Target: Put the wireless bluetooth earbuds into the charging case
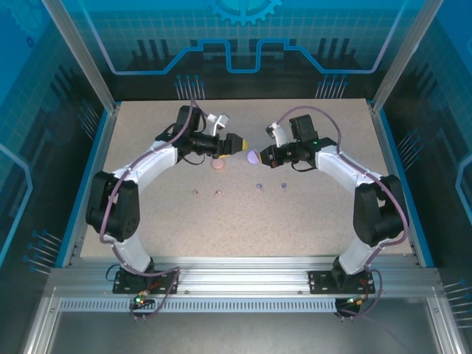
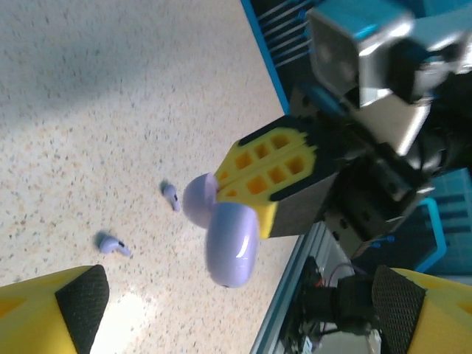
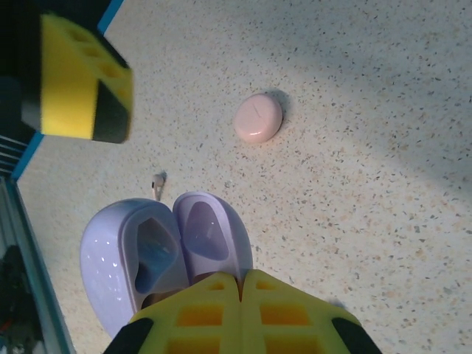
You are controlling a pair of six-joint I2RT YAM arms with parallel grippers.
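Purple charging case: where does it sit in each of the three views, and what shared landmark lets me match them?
Top external: the purple charging case is mid-picture, just left of the right gripper.
Left wrist: centre of the picture, open, at the right gripper's tips.
Right wrist: lower left, open, its cavities facing the camera.
Shared landmark: the right gripper's yellow fingers, closed together at the case's edge.

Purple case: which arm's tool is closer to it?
Right. The right tool is shut on the open purple case, holding it; the left tool hangs open just beside it, not touching.
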